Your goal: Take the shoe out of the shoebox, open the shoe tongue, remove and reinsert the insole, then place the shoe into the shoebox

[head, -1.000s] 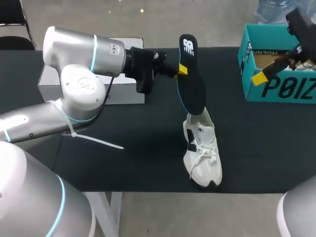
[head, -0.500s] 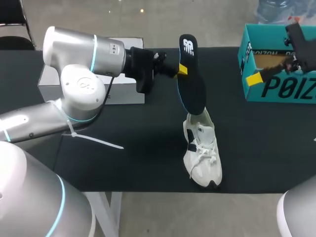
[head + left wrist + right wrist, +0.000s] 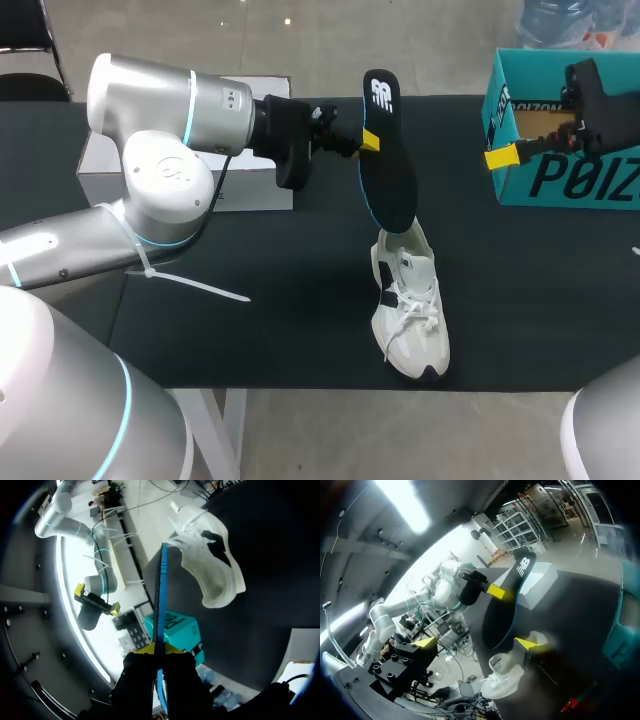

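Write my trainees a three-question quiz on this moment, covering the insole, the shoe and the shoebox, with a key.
1. True or false: the insole lies flat inside the shoebox.
2. Whose jaws grip the insole? A: left arm. B: right arm. C: neither.
3. Fill in: the white shoe rests on the black table, ___ the shoebox (inside or outside).
Key: 1 false; 2 A; 3 outside.
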`<state>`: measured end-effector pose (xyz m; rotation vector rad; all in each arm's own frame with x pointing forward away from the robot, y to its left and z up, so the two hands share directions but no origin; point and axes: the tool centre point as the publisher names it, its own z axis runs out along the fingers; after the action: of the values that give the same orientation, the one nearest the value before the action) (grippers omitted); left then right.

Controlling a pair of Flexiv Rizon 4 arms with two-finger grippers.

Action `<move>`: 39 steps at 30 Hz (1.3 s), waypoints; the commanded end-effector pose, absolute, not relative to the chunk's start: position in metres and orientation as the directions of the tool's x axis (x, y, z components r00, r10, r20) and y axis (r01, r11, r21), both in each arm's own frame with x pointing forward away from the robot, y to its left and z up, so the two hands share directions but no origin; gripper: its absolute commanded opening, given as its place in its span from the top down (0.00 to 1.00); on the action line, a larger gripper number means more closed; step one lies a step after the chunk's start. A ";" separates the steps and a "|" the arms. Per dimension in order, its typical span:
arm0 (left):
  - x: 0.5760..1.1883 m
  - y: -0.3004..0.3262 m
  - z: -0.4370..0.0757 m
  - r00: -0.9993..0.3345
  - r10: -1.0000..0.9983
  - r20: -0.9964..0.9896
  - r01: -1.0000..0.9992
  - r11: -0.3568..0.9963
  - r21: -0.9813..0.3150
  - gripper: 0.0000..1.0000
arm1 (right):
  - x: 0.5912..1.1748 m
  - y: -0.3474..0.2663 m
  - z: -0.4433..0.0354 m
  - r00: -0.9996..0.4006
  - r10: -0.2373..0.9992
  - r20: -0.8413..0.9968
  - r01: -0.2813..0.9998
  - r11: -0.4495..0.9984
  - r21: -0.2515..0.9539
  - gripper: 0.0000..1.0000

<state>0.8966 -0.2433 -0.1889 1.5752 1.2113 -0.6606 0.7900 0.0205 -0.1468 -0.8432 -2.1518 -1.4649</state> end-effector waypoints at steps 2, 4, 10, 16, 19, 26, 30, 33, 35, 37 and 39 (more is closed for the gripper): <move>0.897 -0.243 -0.189 0.351 0.379 -0.856 0.925 0.002 0.380 1.00 | 0.807 0.024 -0.157 -0.727 0.186 0.661 0.684 0.274 0.676 0.00; 0.897 -0.243 -0.189 0.351 0.379 -0.856 0.925 0.002 0.380 1.00 | 0.811 0.024 -0.161 -0.725 0.188 0.663 0.686 0.283 0.670 0.00; 0.897 -0.243 -0.189 0.351 0.379 -0.856 0.925 0.002 0.380 1.00 | 0.820 0.024 -0.176 -0.715 0.180 0.676 0.695 0.287 0.659 0.00; 0.897 -0.243 -0.189 0.351 0.379 -0.856 0.925 0.002 0.380 1.00 | 0.828 0.033 -0.186 -0.709 0.168 0.685 0.699 0.297 0.651 0.00; 0.897 -0.243 -0.189 0.351 0.379 -0.856 0.925 0.002 0.380 1.00 | 0.832 0.038 -0.190 -0.711 0.154 0.686 0.696 0.296 0.655 0.00; 0.897 -0.243 -0.189 0.351 0.379 -0.856 0.925 0.002 0.380 1.00 | 0.838 0.048 -0.198 -0.712 0.130 0.690 0.692 0.293 0.660 0.00; 0.897 -0.243 -0.189 0.351 0.379 -0.856 0.925 0.002 0.380 1.00 | 0.838 0.055 -0.201 -0.710 0.118 0.694 0.693 0.293 0.659 0.00; 0.897 -0.243 -0.189 0.351 0.379 -0.856 0.925 0.002 0.380 1.00 | 0.837 0.059 -0.203 -0.708 0.112 0.697 0.694 0.294 0.658 0.00; 0.897 -0.243 -0.189 0.351 0.379 -0.856 0.925 0.002 0.380 1.00 | 0.839 0.062 -0.204 -0.707 0.109 0.699 0.694 0.295 0.657 0.00; 0.897 -0.243 -0.189 0.351 0.379 -0.856 0.925 0.002 0.380 1.00 | 0.840 0.065 -0.205 -0.707 0.106 0.699 0.693 0.297 0.657 0.00; 0.897 -0.243 -0.189 0.351 0.379 -0.856 0.925 0.002 0.380 1.00 | 0.843 0.068 -0.207 -0.707 0.102 0.700 0.693 0.297 0.657 0.00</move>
<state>0.8966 -0.2433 -0.1888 1.5753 1.2114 -0.6605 0.8356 0.0626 -0.2033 -0.7145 -2.0327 -1.4313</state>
